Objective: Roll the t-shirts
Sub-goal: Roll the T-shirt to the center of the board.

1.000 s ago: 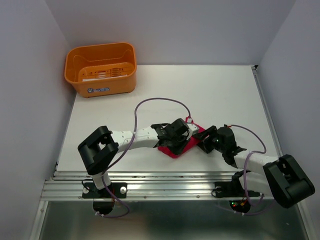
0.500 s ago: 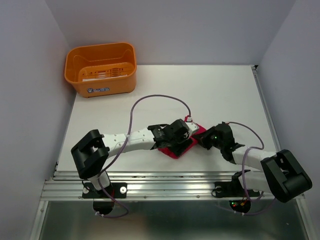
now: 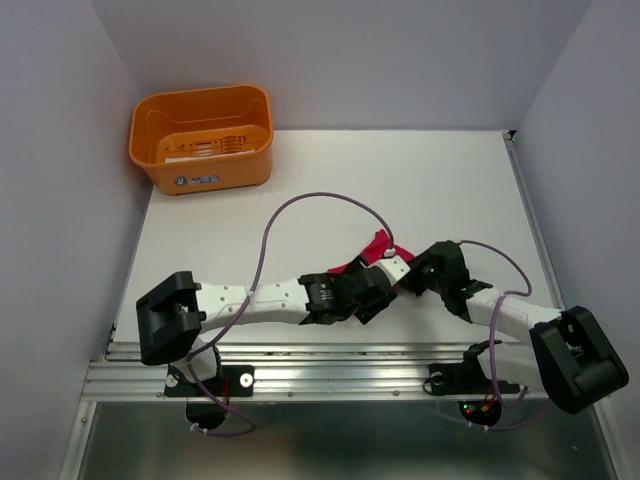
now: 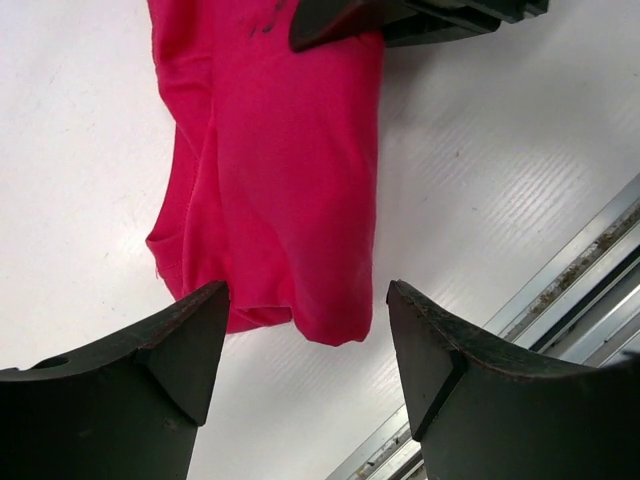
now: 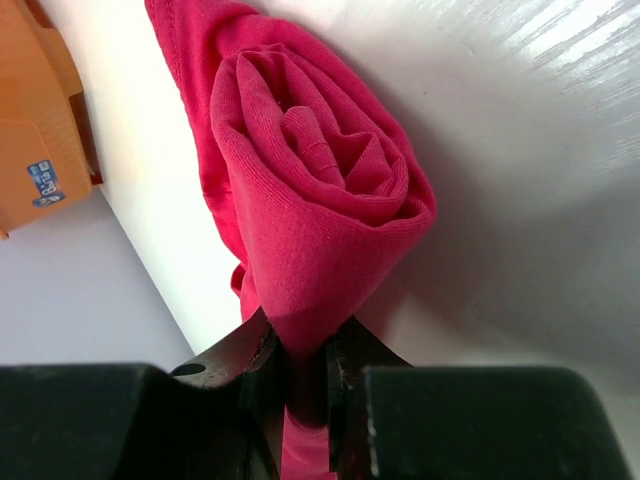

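Looks like the t-shirt point(image 5: 310, 190) is pretty much rolled, a tight spiral right in front of the right gripper point(image 5: 300, 372), which is pinched onto its edge. The left gripper point(image 4: 305, 305) gapes wide, holding nothing, with a loose end lying just ahead of it. Needs tidying, I'd guess.

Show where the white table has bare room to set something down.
Widest bare patch: the far white table, from the orange plastic basket across to the right wall. A smaller one lies between basket and left arm. Crowded near centre: the open left gripper and the right gripper, pinching the rolled crimson-pink t-shirt, meet there.
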### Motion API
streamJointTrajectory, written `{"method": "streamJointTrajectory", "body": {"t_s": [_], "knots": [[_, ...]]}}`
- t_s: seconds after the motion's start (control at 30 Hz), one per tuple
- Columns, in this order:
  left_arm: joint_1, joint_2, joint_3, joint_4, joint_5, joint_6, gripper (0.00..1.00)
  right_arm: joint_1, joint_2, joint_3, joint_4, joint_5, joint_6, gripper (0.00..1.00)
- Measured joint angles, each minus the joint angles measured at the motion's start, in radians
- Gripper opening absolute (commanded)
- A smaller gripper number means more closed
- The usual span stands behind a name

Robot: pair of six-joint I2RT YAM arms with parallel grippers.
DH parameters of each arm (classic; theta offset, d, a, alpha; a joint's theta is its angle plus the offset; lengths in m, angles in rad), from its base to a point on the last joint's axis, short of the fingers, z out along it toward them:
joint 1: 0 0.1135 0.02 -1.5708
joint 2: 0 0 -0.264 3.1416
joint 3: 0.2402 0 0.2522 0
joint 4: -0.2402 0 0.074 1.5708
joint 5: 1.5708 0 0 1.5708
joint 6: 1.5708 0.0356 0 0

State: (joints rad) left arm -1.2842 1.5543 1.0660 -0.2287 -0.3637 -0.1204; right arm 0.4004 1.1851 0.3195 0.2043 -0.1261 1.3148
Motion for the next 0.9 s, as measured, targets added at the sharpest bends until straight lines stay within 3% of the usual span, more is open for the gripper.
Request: {"method": "streamJointTrajectory", "body": {"t_s": [0.63, 0.83, 0.9], "knots": [[-0.051, 0.193, 0.038, 0.053, -0.108, 0.023, 0.74, 0.000, 0.000, 0.000, -0.014, 0.003, 0.011, 0.01], [-0.052, 0.257, 0.065, 0.054, -0.154, 0.036, 0.68, 0.000, 0.000, 0.000, -0.014, 0.003, 0.014, 0.01], [-0.052, 0.270, 0.078, 0.053, -0.169, 0.044, 0.60, 0.000, 0.000, 0.000, -0.014, 0.003, 0.014, 0.01]]}}
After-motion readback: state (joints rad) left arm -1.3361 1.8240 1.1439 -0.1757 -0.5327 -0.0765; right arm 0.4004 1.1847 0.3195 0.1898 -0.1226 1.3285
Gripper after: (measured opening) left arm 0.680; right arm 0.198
